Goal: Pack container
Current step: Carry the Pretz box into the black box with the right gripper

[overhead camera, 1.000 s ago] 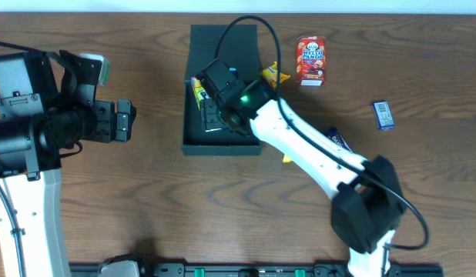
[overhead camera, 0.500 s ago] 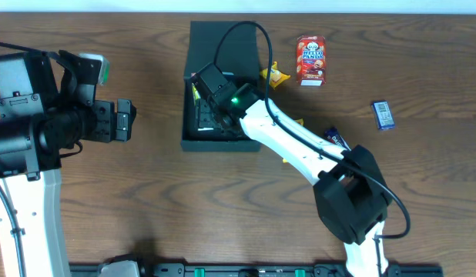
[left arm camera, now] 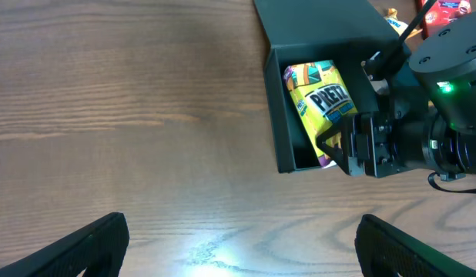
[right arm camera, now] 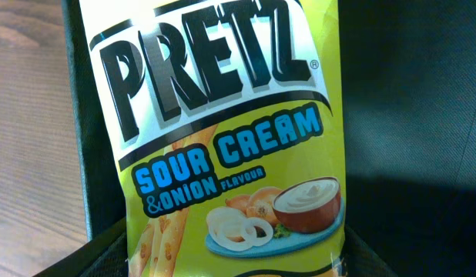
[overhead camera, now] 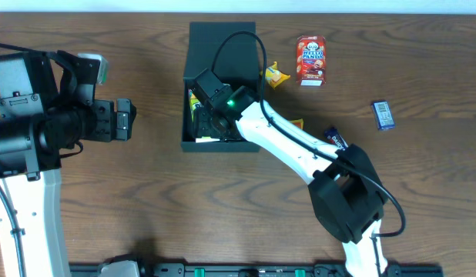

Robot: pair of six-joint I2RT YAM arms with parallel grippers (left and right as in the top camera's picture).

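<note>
The container (overhead camera: pixel 222 46) is a dark box with its flap lid open at the far side; it also shows in the left wrist view (left arm camera: pixel 315 31). A yellow Pretz bag (overhead camera: pixel 195 104) lies inside it along the left wall, clear in the left wrist view (left arm camera: pixel 323 100). My right gripper (overhead camera: pixel 206 121) reaches into the box and is shut on the bag's near end (right arm camera: pixel 222 131), one finger on each side (right arm camera: pixel 234 261). It also shows in the left wrist view (left arm camera: pixel 350 146). My left gripper (overhead camera: pixel 126 121) is open and empty over bare table, left of the box (left arm camera: pixel 238 246).
A red Hello Panda box (overhead camera: pixel 310 60) and a yellow-orange snack (overhead camera: pixel 274 75) lie right of the container. A blue packet (overhead camera: pixel 384 115) lies far right. A dark blue wrapper (overhead camera: pixel 336 138) and a small yellow item (overhead camera: pixel 297 123) sit beside the right arm.
My right gripper has moved left and deeper into the container with the Pretz bag, which now lies by the left wall. The left arm has not moved.
</note>
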